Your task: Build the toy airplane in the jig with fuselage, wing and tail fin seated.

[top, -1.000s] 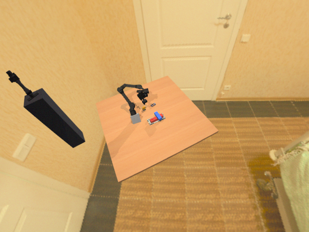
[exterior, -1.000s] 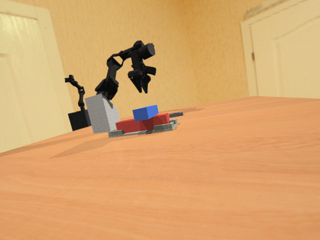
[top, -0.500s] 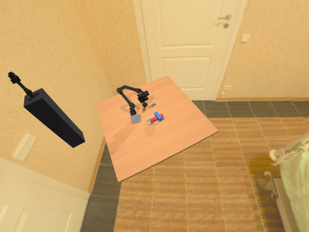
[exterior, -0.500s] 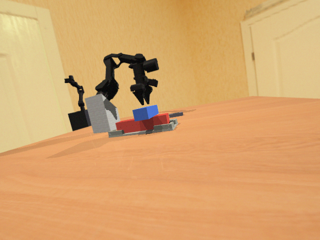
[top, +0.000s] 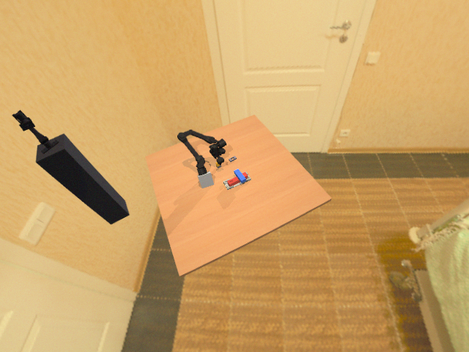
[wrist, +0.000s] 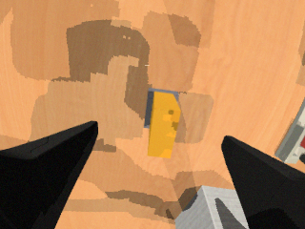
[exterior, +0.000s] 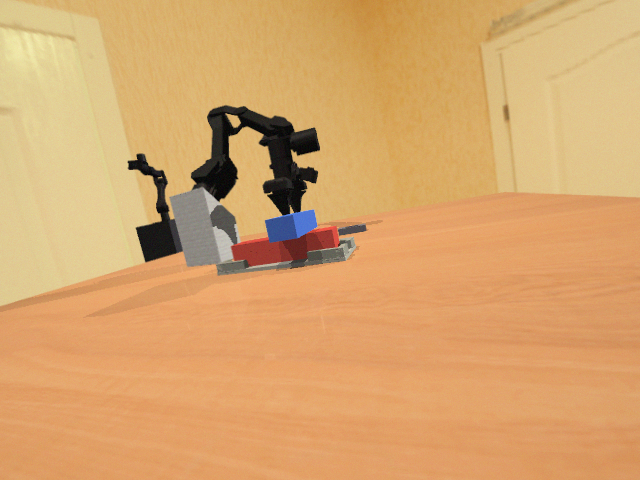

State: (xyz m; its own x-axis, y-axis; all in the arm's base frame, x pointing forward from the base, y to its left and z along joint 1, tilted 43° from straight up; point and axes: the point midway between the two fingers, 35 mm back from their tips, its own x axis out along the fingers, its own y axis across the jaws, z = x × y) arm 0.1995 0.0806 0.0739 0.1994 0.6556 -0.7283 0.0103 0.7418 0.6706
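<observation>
Claw (top: 218,162) (exterior: 290,212) (wrist: 162,135) spread wide and empty, the arm hovers inside the desk's door-side edge above a yellow tail fin (top: 218,165) (wrist: 163,125), seemingly light and stiff, best gripped by its long flat sides.

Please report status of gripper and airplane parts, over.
Black gripper open, above yellow tail fin. Blue block wing on red block fuselage in grey jig. No obstruction seen between fingers and fin.

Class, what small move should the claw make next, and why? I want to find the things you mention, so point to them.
Probably lower the claw (top: 218,162) (exterior: 290,212) (wrist: 162,135) a little, straddling the yellow fin (top: 218,165) (wrist: 164,126), before closing. The claw is open and empty, with the fin between its spread tips in the wrist view, while the blue wing (top: 239,176) (exterior: 292,225) already lies across the red fuselage (top: 232,182) (exterior: 258,250).
</observation>
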